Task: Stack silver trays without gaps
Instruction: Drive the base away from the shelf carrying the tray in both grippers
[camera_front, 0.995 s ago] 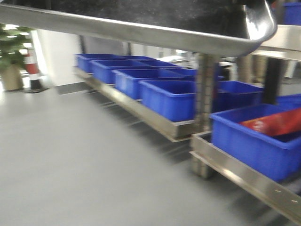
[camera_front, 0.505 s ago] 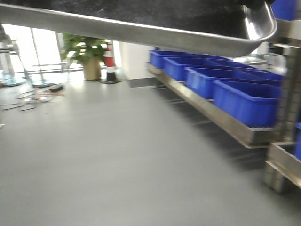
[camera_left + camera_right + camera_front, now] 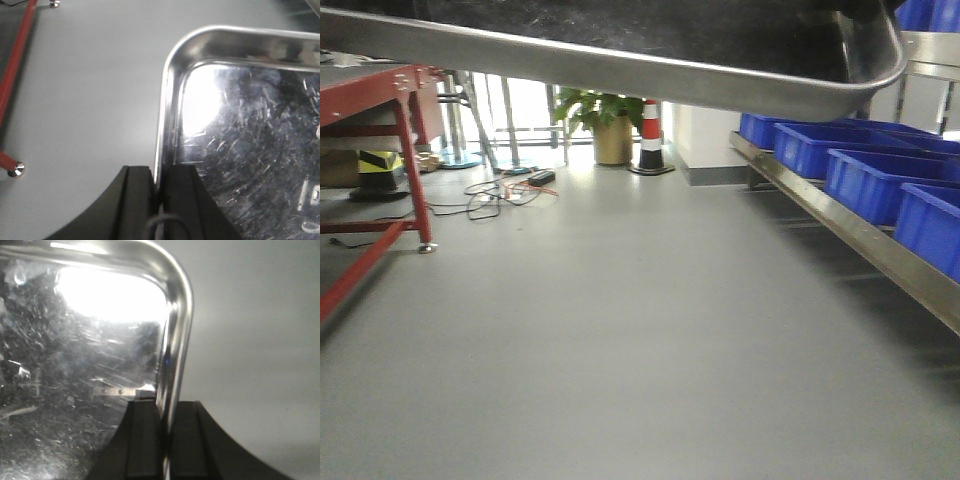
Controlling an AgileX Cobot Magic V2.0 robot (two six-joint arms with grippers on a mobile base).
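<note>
One silver tray (image 3: pixel 650 65) is carried above the floor and fills the top of the front view, seen from below. Its scuffed, shiny bottom (image 3: pixel 250 145) shows in the left wrist view, where my left gripper (image 3: pixel 159 187) is shut on the tray's left rim, one black finger on each side. The same tray (image 3: pixel 85 360) fills the right wrist view, and my right gripper (image 3: pixel 165 425) is shut on its right rim. No other tray is in view.
Deep blue bins (image 3: pixel 860 165) line a low steel shelf rail (image 3: pixel 860 240) on the right. A red metal frame table (image 3: pixel 380 150) stands at the left, with cables (image 3: pixel 495 195), a traffic cone (image 3: pixel 650 135) and a potted plant (image 3: pixel 610 120) farther back. Grey floor (image 3: pixel 620 340) lies ahead.
The view has swung left: the blue bins slid from centre to the right edge, and the cone and plant moved toward the centre, and the red table came into sight. The tray stays held at both rims.
</note>
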